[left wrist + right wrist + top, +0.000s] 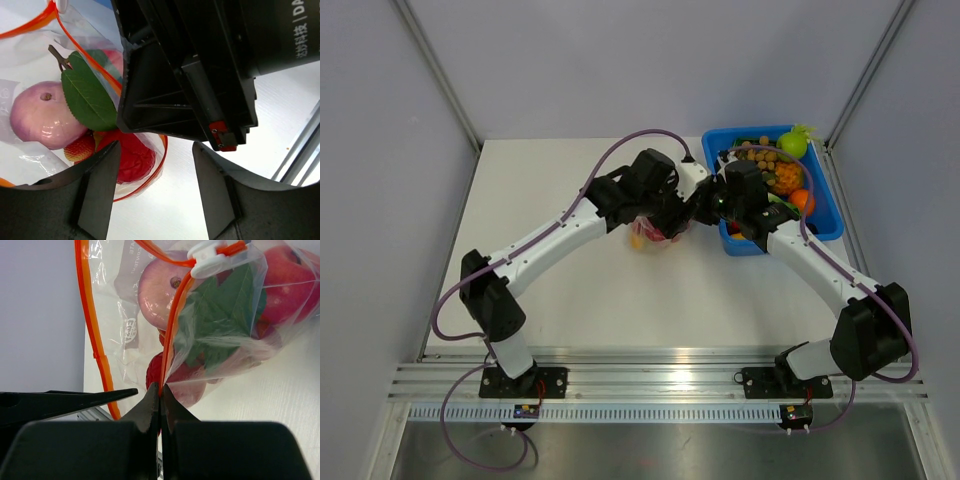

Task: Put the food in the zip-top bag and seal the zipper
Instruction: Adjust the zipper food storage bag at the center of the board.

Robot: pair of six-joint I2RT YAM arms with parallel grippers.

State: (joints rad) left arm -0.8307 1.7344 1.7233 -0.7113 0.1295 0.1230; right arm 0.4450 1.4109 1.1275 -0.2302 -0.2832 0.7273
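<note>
The clear zip-top bag (pixel 125 315) hangs from my right gripper between both arms, seen in the top view as a small heap (pixel 655 236). Food inside it: a pink apple (pixel 42 117) with a green leaf (pixel 90 97), a red berry (pixel 132 160) and a red apple (pixel 290 285). The orange zipper (pixel 172 340) runs down from a white slider (pixel 210 260). My right gripper (pixel 160 390) is shut on the zipper strip. My left gripper (pixel 156 190) stands open at the bag, the bag's edge in view between its fingers. The right gripper's black body (pixel 200 75) sits just above.
A blue bin (pixel 825 215) at the back right holds more food (pixel 775 170), among it a green fruit (pixel 794 143) and an orange one (pixel 802 199). Both wrists crowd together near the bin's left wall. Grey walls enclose the table.
</note>
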